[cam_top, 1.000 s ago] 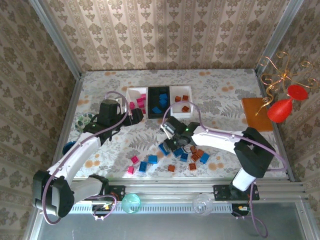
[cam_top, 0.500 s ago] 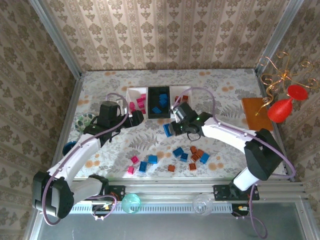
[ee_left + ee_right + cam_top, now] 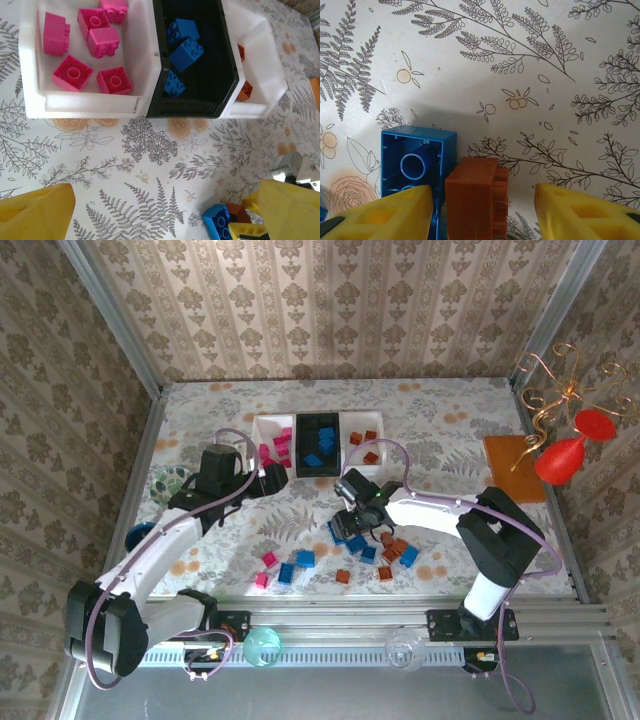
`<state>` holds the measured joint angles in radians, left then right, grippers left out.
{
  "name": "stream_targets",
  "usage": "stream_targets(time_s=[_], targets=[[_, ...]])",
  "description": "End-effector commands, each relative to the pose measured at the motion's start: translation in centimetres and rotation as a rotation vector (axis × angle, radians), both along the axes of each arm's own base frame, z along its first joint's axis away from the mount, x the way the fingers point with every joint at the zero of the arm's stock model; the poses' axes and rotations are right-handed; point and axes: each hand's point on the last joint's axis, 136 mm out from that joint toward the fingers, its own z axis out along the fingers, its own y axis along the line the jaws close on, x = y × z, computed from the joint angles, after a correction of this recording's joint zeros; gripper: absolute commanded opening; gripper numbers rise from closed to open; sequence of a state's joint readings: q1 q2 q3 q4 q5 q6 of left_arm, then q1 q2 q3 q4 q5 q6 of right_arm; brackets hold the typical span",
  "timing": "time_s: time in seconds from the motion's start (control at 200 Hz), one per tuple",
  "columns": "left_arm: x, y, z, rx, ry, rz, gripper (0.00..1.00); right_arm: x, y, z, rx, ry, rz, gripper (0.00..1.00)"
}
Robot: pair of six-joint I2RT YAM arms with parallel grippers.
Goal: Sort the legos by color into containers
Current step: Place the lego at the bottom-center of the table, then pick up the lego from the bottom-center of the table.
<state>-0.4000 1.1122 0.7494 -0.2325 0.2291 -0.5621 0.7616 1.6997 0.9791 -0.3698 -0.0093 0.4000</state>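
While an orange-brown lego (image 3: 475,195) lay on the table (image 3: 470,60) just beside a blue lego (image 3: 415,160), the right gripper (image 3: 352,523) straddled it, jaws apart and unclamped. Pickup was judged in hand; the next move called for closing without catching the blue, then carrying to the right white tray (image 3: 362,417). The left gripper (image 3: 160,207) hung with jaws apart, empty.

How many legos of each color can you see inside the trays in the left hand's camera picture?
Pink legos: 6
Blue legos: 3
Orange legos: 2 in sight; their white tray hides part of its inside
Total: 11
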Motion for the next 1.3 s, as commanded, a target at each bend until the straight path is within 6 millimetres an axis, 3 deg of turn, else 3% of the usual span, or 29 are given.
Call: stream_targets(time_s=[0.0, 0.255, 0.565, 0.795, 0.895, 1.0, 1.105, 1.265, 1.295], targets=[[-0.5, -0.2, -0.1, -0.018, 0.006, -0.005, 0.95, 0.0, -0.9, 0.7, -0.018, -0.014, -0.016, 0.55], [-0.3, -0.4, 0.1, -0.028, 0.002, -0.009, 0.95, -0.1, -0.6, 1.5, 0.034, -0.030, -0.028, 0.53], [-0.3, -0.5, -0.2, -0.032, 0.010, -0.009, 0.95, -0.2, -1.6, -0.2, -0.004, 0.002, -0.054, 0.42], [-0.3, -0.6, -0.4, -0.028, 0.013, -0.014, 0.95, 0.1, -2.0, -0.9, -0.015, 0.011, -0.061, 0.45], [-0.2, -0.6, -0.4, -0.028, 0.013, -0.013, 0.95, 0.2, -1.7, -1.0, -0.001, 0.011, -0.060, 0.36], [-0.3, -0.7, -0.4, -0.025, 0.011, -0.022, 0.95, 0.7, -1.5, 0.2, 0.017, -0.023, -0.050, 0.28], [-0.6, -0.9, -0.6, -0.009, 0.013, -0.043, 0.95, 2.0, -1.8, 2.8, 0.045, -0.082, -0.079, 0.23], [-1.1, -1.4, -1.0, 0.046, 0.016, -0.083, 0.95, 6.8, -4.3, 8.3, 0.099, -0.231, -0.226, 0.22], [-1.8, -2.4, -1.1, 0.060, 0.015, -0.123, 0.95, 7.9, -4.9, 9.0, 0.097, -0.251, -0.258, 0.22]])
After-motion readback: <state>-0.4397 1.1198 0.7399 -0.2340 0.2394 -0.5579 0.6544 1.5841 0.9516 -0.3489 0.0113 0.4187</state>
